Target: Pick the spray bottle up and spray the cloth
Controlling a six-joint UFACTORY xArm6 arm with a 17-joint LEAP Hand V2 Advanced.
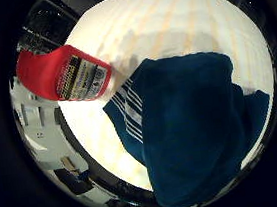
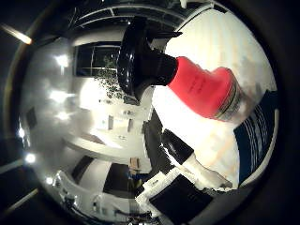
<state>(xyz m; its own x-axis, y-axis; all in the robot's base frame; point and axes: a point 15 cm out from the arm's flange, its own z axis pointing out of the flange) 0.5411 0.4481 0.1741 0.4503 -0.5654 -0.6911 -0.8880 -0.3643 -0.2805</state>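
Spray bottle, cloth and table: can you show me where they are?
spray bottle (image 2: 201, 91), thumb side palm view, red body.
cloth (image 1: 191, 127), little finger side palm view, plain blue middle.
table (image 1: 169, 19), little finger side palm view, bare pale top.

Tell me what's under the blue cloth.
The blue cloth lies on a pale wooden table, which shows around it. Whatever sits beneath its folds is covered and cannot be seen. The red spray bottle stands beside the cloth, not under it.

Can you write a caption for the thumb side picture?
Red spray bottle with a black sprayer top standing on a pale table.
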